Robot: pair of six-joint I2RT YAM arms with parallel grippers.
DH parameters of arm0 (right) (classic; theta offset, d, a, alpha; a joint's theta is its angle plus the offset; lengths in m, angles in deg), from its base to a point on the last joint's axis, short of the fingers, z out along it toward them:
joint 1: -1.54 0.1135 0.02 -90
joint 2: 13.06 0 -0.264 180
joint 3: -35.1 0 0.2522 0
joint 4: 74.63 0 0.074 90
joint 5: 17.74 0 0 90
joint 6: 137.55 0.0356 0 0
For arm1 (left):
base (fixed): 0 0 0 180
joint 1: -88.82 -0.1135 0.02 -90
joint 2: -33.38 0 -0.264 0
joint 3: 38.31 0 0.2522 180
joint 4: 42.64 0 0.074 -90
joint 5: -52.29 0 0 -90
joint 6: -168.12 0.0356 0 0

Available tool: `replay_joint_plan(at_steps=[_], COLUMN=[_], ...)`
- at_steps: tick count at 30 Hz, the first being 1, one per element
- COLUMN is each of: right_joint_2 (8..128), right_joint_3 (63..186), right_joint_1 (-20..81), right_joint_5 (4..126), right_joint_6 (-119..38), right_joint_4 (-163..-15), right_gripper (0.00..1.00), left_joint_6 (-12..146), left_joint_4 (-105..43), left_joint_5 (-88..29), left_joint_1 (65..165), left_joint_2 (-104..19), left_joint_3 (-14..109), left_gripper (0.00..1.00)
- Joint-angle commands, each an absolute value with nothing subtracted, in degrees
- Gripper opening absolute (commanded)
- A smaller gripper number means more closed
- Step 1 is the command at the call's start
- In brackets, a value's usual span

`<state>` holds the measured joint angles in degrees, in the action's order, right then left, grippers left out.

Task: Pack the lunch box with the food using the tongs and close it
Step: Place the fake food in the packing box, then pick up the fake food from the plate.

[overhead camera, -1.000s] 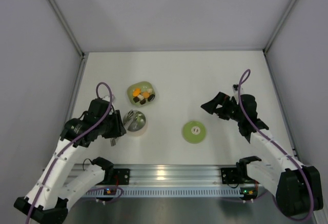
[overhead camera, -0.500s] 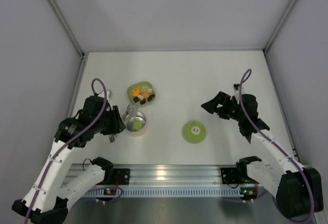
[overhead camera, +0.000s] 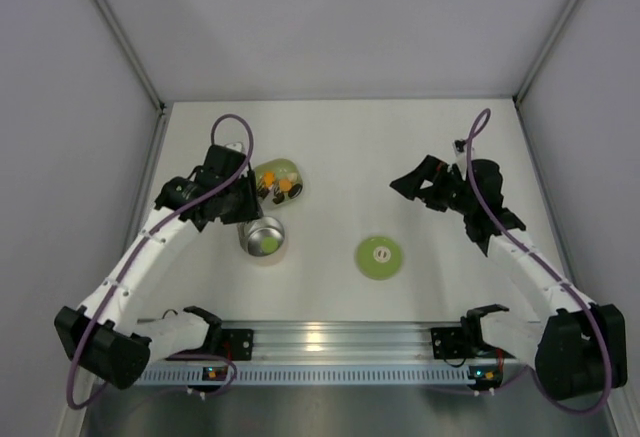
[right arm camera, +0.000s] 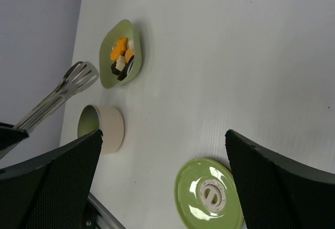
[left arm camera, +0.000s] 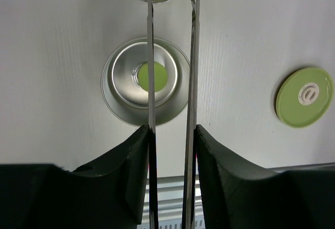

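- One piece packed so far: left gripper (left arm camera: 170,134) clamps the slim steel tongs (left arm camera: 150,56), tips at the pale green dish (right arm camera: 107,66).
- Shiny round lunch box (left arm camera: 118,77) beside it holds a flat yellow-green disc (left arm camera: 161,77).
- Left to move: orange and dark chunks (right arm camera: 121,58).
- Glossy green lid (left arm camera: 290,103) lies well apart; right gripper (right arm camera: 163,134) gapes empty.

No legible text or markings anywhere.

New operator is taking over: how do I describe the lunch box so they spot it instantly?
On the left half of the white table, find the pale green rounded-square dish. Just in front of it, toward the near edge, stands the lunch box: the only shiny steel round container, with one yellow-green piece inside, unlike the flat green lid to its right.
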<state>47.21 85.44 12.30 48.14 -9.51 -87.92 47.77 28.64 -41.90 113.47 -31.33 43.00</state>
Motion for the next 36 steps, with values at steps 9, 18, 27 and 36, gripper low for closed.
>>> replay_joint_plan(at_steps=[9, 18, 27, 36], right_joint_2=[53.74, 54.01, 53.74, 54.18], right_joint_3=[92.01, 90.88, 89.12, 88.68], right_joint_1=[13.49, 13.49, 13.49, 13.49], right_joint_5=[46.51, 46.42, 46.07, 45.80], right_joint_6=[-13.27, -13.62, -13.27, -13.36], right_joint_4=[-88.30, -88.30, -87.51, -86.89], right_gripper=[1.00, 0.99, 1.00, 0.99], left_joint_6=[47.88, 47.71, 47.53, 47.35], left_joint_4=[17.01, 16.48, 16.65, 17.27], left_joint_5=[-47.12, -47.12, -45.98, -45.18], left_joint_1=[113.61, 113.52, 113.61, 113.61], left_joint_2=[-41.68, -43.79, -44.23, -43.97], left_joint_3=[45.59, 45.06, 43.57, 42.25], left_gripper=[0.45, 0.45, 0.45, 0.45])
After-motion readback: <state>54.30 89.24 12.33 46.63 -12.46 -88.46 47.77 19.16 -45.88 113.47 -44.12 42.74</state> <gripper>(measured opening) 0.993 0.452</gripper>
